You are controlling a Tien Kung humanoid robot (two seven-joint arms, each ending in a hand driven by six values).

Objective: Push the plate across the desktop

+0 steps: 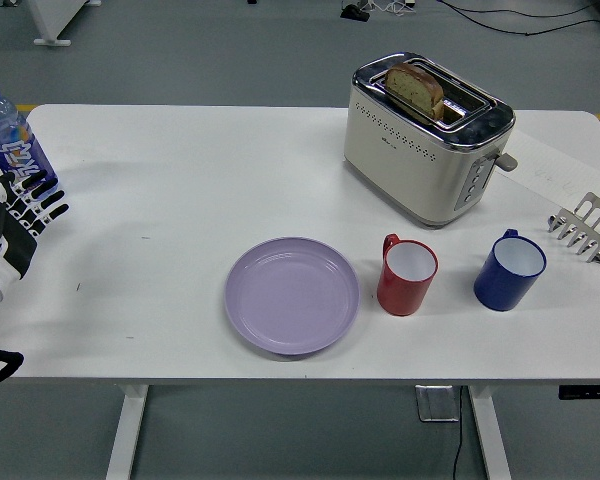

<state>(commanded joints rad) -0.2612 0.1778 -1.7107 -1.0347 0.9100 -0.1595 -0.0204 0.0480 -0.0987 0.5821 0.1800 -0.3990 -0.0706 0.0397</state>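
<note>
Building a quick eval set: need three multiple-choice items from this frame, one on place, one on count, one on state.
1. Where does the round lilac plate lie?
A. directly left of the red mug
B. behind the cream and chrome toaster
C. under the blue-capped water bottle

2. How many mugs stand on the white table?
A. one
B. two
C. three

3. What is the left hand doing?
A. gripping the bottle
B. pressing on the plate
C. open at the table's left edge, holding nothing

Answers: 1 A, the plate nearly meets the red mug's left side. 2 B, the red one and the blue mug. 3 C, its fingers are spread, far from the plate.
</note>
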